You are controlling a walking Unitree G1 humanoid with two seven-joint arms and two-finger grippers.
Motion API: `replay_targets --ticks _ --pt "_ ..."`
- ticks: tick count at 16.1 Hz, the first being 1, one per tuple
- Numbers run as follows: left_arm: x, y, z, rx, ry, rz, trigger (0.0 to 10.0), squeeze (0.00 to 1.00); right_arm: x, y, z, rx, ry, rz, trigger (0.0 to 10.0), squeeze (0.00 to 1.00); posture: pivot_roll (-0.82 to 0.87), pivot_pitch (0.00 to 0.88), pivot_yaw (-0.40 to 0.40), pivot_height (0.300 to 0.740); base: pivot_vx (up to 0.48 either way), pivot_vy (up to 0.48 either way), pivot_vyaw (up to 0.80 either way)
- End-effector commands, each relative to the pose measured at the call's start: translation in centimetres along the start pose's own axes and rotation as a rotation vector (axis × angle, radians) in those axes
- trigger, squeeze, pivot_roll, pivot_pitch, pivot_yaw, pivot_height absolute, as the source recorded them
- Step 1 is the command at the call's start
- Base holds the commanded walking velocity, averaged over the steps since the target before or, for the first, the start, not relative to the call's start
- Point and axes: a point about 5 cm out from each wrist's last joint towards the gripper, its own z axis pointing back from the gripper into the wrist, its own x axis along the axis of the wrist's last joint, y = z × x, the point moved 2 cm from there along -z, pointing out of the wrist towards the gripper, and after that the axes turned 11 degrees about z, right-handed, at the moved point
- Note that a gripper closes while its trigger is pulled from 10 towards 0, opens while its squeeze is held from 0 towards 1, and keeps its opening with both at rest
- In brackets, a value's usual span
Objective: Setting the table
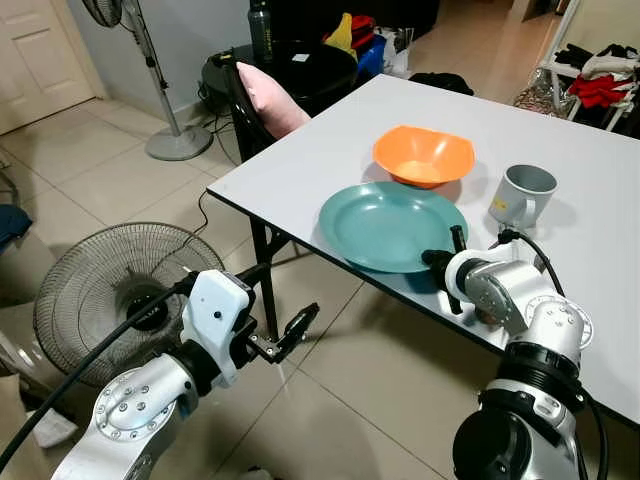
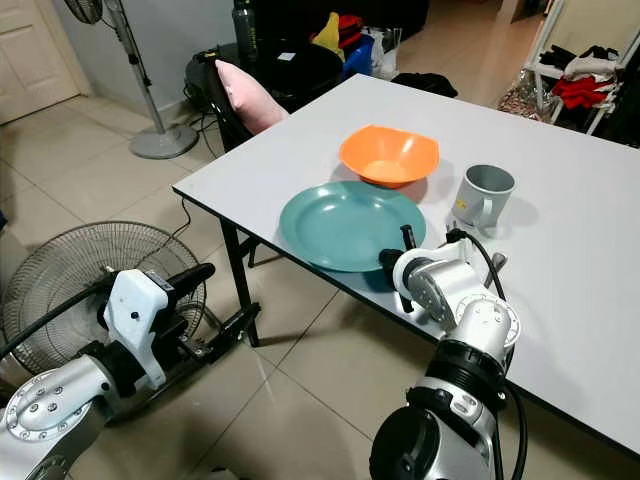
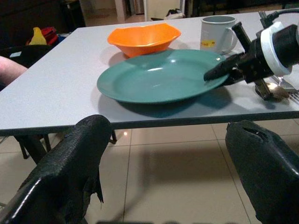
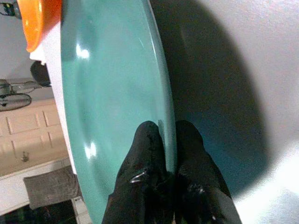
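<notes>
The right gripper (image 4: 163, 175) has its two black fingers pinched tight on the near rim of the teal plate (image 1: 385, 222), one finger above the rim and one below, with no gap between them but the plate's edge. The plate is tilted, its gripped side raised off the white table (image 1: 600, 300) close to its front edge, and its far rim sits just beside the orange bowl (image 1: 422, 155). A grey mug (image 1: 522, 194) stands to the right of the plate, near it but apart. In the left wrist view a spoon (image 3: 279, 91) and the tines of a fork (image 3: 293, 94) lie on the table just behind the right wrist. The left gripper (image 1: 292, 330) hangs out in front of the table over the tiled floor (image 1: 340, 400), its fingers (image 3: 70, 163) spread wide and holding nothing. A floor fan (image 1: 95, 290) lies on the tiles beside the left arm.
</notes>
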Motion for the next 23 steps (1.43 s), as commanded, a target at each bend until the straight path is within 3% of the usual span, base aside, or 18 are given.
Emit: replay_targets --ticks 1,3,5,13,15,18,19,20,21,22,23 --pt "0.1 0.0 0.0 -0.006 0.008 -0.011 10.0 0.0 -0.6 2.5 -0.1 0.065 0.02 -0.008 10.0 0.59 -0.05 0.0 0.044 0.74 0.0 0.0 0.0" --pt "0.0 -0.1 0.0 -0.004 0.01 -0.009 10.0 0.0 -0.7 2.4 -0.2 0.055 0.022 -0.008 10.0 0.86 -0.05 0.0 0.039 0.74 0.0 0.0 0.0" --pt "-0.1 0.0 0.1 0.001 0.012 -0.007 10.0 0.0 -0.5 2.2 -0.3 0.043 0.009 -0.019 10.0 0.96 -0.04 0.0 0.039 0.74 0.0 0.0 0.0" --pt "0.0 0.2 0.0 0.012 0.008 -0.008 10.0 0.0 0.3 1.5 -0.8 0.014 -0.049 -0.007 10.0 0.99 -0.04 0.0 0.044 0.74 0.0 0.0 0.0" --pt "-0.2 0.2 0.1 0.017 0.012 -0.008 10.0 0.0 1.4 1.8 -0.2 0.004 -0.133 0.123 10.0 0.98 -0.05 0.0 0.047 0.74 0.0 0.0 0.0" --pt "-0.3 0.1 0.1 0.018 0.014 -0.004 10.0 0.0 2.6 1.6 0.2 -0.025 -0.205 0.19 10.0 0.94 -0.05 0.0 0.048 0.74 0.0 0.0 0.0" --pt "-0.3 0.1 0.1 0.019 0.014 -0.002 10.0 0.0 3.1 1.7 0.4 -0.022 -0.228 0.203 10.0 0.86 -0.05 0.0 0.049 0.74 0.0 0.0 0.0" --pt "-0.3 0.1 0.1 0.02 0.015 -0.002 10.0 0.0 3.2 1.7 0.4 -0.021 -0.233 0.208 10.0 0.86 -0.05 0.0 0.049 0.74 0.0 0.0 0.0" --pt "-0.4 0.1 0.1 0.02 0.016 -0.001 10.0 0.0 3.3 1.7 0.4 -0.027 -0.24 0.216 10.0 0.27 -0.05 0.0 0.049 0.74 0.0 0.0 0.0" --pt "-0.5 0.0 0.1 0.018 0.019 0.0 10.0 0.0 3.7 1.5 0.4 -0.046 -0.255 0.23 10.0 0.0 -0.05 0.0 0.051 0.74 0.0 0.0 0.0" --pt "-0.5 0.0 0.0 0.018 0.021 0.0 10.0 0.0 3.9 1.2 0.4 -0.063 -0.264 0.236 10.0 0.0 -0.05 0.0 0.051 0.74 0.0 0.0 0.0"
